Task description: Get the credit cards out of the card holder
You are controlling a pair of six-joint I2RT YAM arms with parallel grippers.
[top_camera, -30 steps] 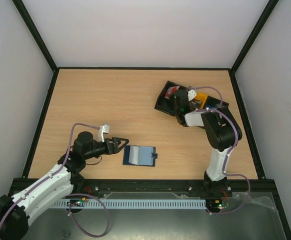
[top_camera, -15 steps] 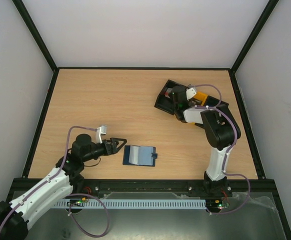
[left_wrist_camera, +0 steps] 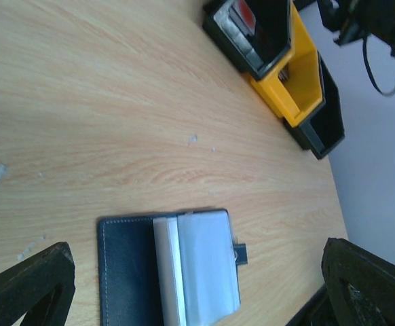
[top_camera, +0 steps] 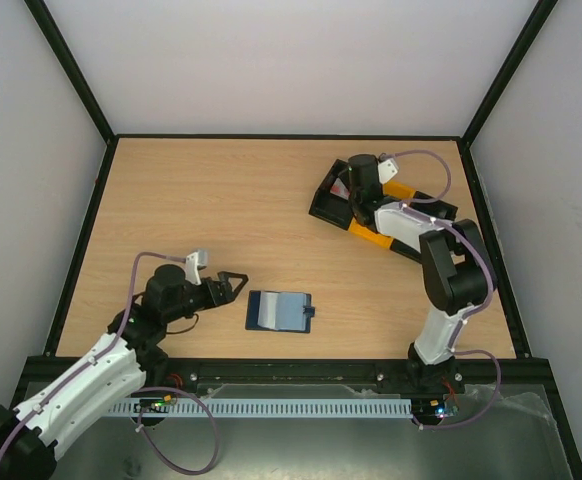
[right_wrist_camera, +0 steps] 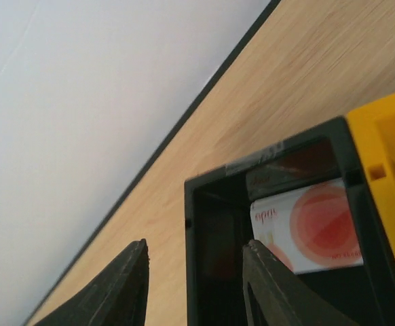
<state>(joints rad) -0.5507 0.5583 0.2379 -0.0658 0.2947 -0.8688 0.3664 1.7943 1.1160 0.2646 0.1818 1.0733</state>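
The navy card holder lies open on the table, its paler blue-grey pockets up and its tab to the right. It also shows in the left wrist view. My left gripper is open and empty just left of it, and its jaws frame the holder in its own view. My right gripper is open and empty over the left end of the black-and-yellow tray. The pinkish-white card with the red spot lies in the tray's black compartment, just past my right gripper. I cannot make out the black card.
The tray stands at the back right, with a yellow middle compartment between black ones. A black frame rail borders the table at the back and sides. White walls rise behind it.
My right arm has stretched forward, so its gripper now hangs over the tray's left compartment. My left arm has drawn back slightly. The card holder has not moved.
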